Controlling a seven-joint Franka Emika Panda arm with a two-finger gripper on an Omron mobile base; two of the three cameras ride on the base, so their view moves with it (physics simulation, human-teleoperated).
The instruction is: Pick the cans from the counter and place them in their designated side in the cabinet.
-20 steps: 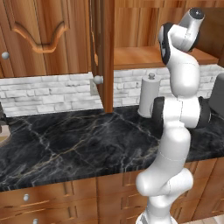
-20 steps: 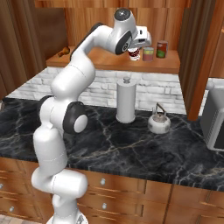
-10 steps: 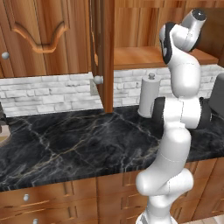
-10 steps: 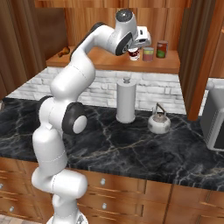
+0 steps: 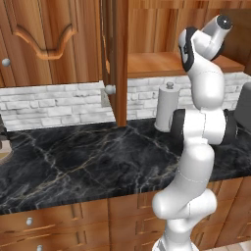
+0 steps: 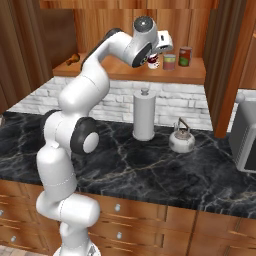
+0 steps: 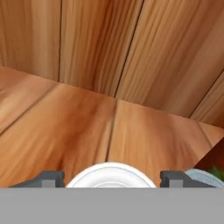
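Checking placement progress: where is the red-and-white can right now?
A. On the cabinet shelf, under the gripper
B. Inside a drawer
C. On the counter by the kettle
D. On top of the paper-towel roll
A: the red-and-white can stands on the cabinet shelf, under the gripper.

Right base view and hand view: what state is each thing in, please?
Gripper: open, fingers either side of the red-and-white can.
Red-and-white can: upright on the cabinet shelf.
Yellow-banded can: upright on the shelf, beside it.
Cabinet door: open.
Paper-towel roll: upright on the counter.
Kettle: upright on the counter, handle raised.
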